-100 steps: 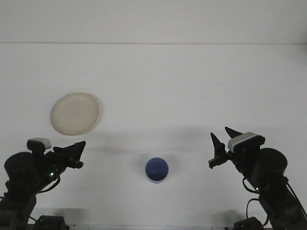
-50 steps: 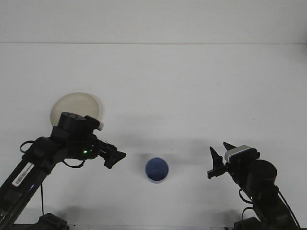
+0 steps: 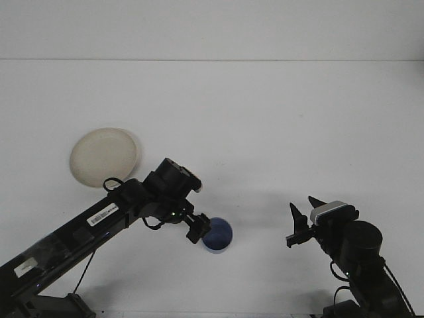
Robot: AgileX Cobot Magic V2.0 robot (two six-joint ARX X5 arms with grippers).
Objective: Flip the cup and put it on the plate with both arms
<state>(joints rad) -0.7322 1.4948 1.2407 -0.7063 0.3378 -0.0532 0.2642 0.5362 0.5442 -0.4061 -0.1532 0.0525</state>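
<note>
- left gripper (image 3: 199, 231) at the blue cup (image 3: 219, 236) rim; grip can't be told
- right gripper (image 3: 302, 214) spread, empty, off to cup's right
- plate (image 3: 104, 156) far left, bare

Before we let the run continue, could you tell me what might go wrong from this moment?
The left claw is right at the near-left rim of the blue cup, which stands free on the table; a slightly off approach might push or tip it instead of gripping. The plate lies beyond the left arm, whose links could sweep it during the carry. The right claw waits open, apart from the cup, so a handover may be mistimed.
</note>
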